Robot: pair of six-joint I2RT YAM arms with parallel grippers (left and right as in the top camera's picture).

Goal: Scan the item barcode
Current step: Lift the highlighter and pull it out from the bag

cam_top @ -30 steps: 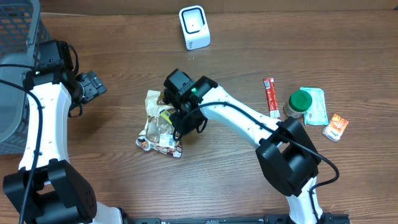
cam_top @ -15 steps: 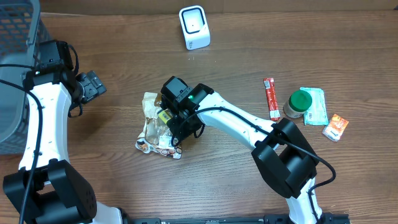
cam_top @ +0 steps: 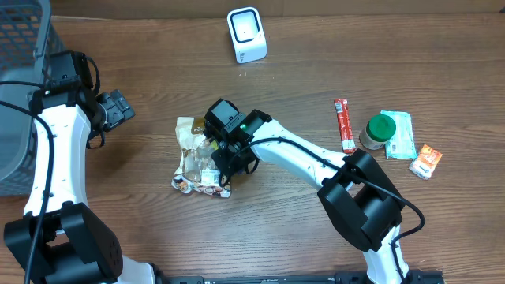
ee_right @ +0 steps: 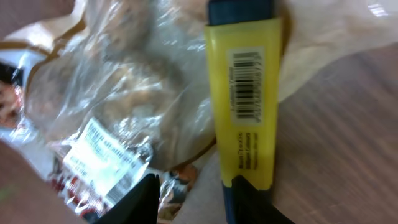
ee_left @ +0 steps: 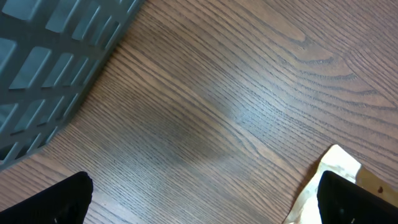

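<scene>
Where the crinkled clear snack bag [ee_right: 118,93] lies on the wood-grain worktop [cam_top: 158,47], a smooth yellow marker [ee_right: 244,106] with a barcode rests across it, the right end effector [ee_right: 196,202] over it with fingers apart. Past the bag stands a boxy white scanner [cam_top: 246,34]; the left end effector [ee_left: 208,208], beside a grey slatted basket [cam_top: 16,95], gapes wide.

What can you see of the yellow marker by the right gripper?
The yellow marker is a plastic pen with dark blue ends, lying on the crinkled clear bag with its barcode facing the wrist camera. Its near end sits beside one finger of the right gripper; contact is unclear.
</scene>
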